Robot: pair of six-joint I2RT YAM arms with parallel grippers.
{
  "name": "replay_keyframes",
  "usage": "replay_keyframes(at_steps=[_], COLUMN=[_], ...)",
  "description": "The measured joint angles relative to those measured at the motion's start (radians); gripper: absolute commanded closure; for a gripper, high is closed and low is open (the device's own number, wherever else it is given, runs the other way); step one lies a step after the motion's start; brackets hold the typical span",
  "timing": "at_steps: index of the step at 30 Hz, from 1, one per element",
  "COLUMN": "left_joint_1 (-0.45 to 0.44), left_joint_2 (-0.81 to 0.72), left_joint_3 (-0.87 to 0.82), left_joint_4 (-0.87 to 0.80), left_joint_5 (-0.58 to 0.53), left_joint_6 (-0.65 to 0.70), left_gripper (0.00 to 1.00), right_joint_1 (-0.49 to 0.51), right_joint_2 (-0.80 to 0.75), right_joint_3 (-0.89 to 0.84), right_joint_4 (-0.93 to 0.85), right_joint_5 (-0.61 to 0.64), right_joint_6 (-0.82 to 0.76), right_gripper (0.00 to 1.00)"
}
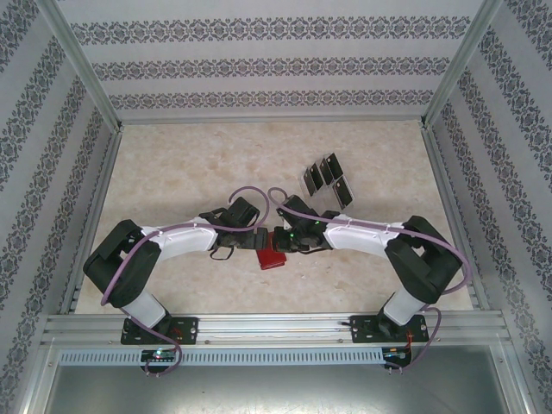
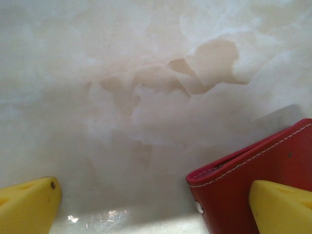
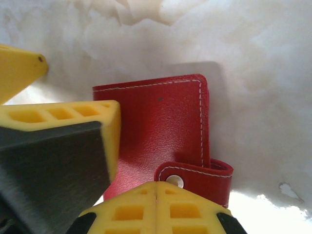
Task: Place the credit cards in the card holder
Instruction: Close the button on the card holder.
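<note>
Card holder [image 3: 161, 122] snapped closed, credit cards [image 1: 328, 171] outside, well apart; left jaws wide, right jaws together.

We get bright, even overhead light on the table [image 1: 216, 164], with soft shadows. The left wrist view is milky and soft, with glare at its bottom edge. In the right wrist view the card holder [image 3: 161, 122] looks sharp, its grey shadow is soft, and the table is bleached white.

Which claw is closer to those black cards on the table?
Right. The right claw, shut, is a little left of the cards and nearer the robot; the open left claw is beside it, further left. Both are at the red wallet.
</note>
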Motion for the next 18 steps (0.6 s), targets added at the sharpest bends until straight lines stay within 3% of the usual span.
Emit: replay_keyframes(at_steps=[18], left_joint_1=[0.006], left_joint_2=[-0.097], left_joint_3=[-0.029], left_joint_4=[-0.037], left_joint_5=[-0.007], left_joint_6=[-0.044], left_gripper=[0.00], right_joint_1=[0.000], right_joint_2=[0.030], right_joint_3=[-0.015], right_joint_4=[0.053], right_joint_5=[-0.007], right_joint_6=[0.011], right_gripper=[1.00])
